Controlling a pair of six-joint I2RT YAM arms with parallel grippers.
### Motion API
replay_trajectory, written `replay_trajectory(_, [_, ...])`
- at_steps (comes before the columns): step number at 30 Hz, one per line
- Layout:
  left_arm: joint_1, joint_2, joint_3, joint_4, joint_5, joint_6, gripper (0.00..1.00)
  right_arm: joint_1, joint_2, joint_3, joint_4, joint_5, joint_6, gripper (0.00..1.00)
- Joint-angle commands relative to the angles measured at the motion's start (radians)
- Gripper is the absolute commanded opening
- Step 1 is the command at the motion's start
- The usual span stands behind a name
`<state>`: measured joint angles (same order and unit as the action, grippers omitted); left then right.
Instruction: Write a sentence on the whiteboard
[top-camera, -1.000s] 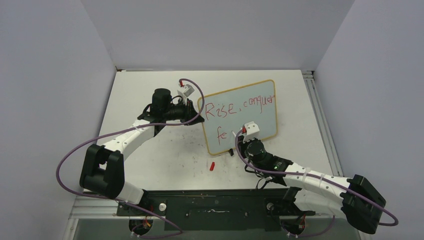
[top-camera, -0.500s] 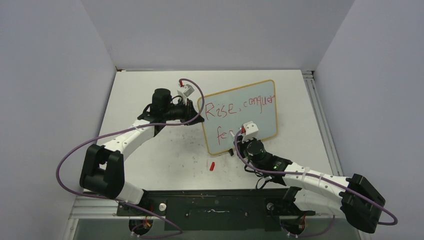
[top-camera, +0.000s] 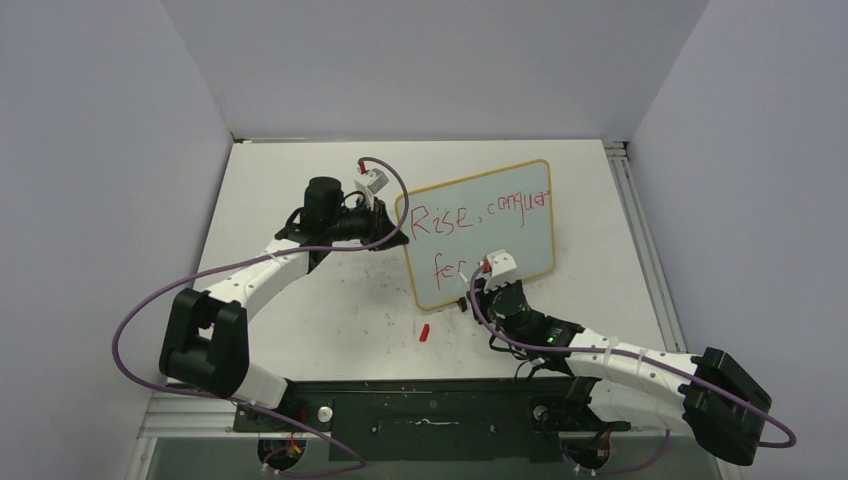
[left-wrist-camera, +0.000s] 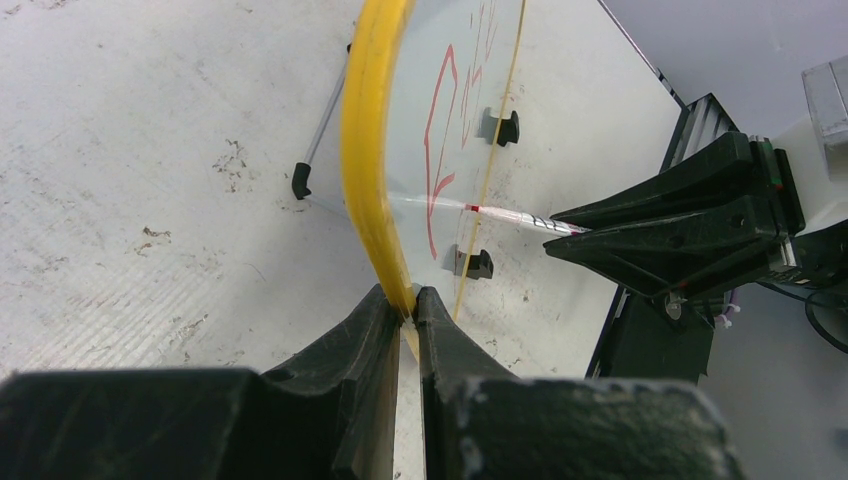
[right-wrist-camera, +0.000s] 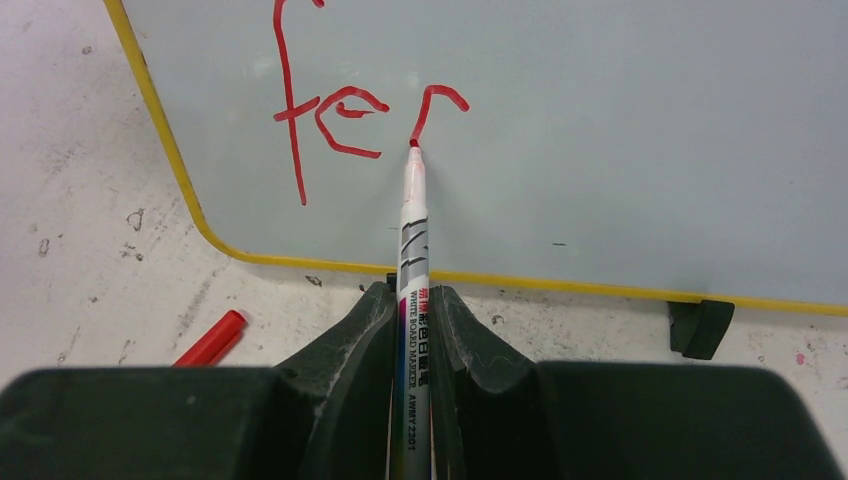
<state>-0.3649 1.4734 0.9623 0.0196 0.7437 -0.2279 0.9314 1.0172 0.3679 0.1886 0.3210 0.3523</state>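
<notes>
The whiteboard (top-camera: 500, 215) stands tilted on the table, yellow-framed, pale blue. My left gripper (left-wrist-camera: 407, 302) is shut on its left frame edge (left-wrist-camera: 368, 150). The sentence (top-camera: 478, 212) in red reads "Rise, conquer" on top, with "fe" and a fresh curved stroke (right-wrist-camera: 435, 105) below. My right gripper (right-wrist-camera: 413, 300) is shut on a white board marker (right-wrist-camera: 412, 260), whose red tip touches the board at the foot of that stroke. In the top view the right gripper (top-camera: 488, 272) sits at the board's lower middle.
A red marker cap (top-camera: 424, 332) lies on the scuffed table in front of the board, also visible as the cap (right-wrist-camera: 208, 338) left of my right fingers. Black clip feet (right-wrist-camera: 700, 325) hold the board's lower edge. A metal rail (top-camera: 640, 240) runs along the table's right side.
The right gripper has shifted slightly toward the board's lower edge, and a new stroke has appeared after "fe". The left arm and the board have not moved.
</notes>
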Motion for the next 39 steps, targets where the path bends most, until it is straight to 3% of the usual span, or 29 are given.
replay_trajectory(1, [-0.002, -0.035, 0.039, 0.037, 0.032, 0.009, 0.00, 0.006, -0.019, -0.002, -0.021, 0.045, 0.027, 0.05])
replay_trajectory(39, [-0.002, -0.035, 0.038, 0.037, 0.034, 0.009, 0.00, -0.007, -0.009, 0.039, 0.008, 0.095, -0.012, 0.05])
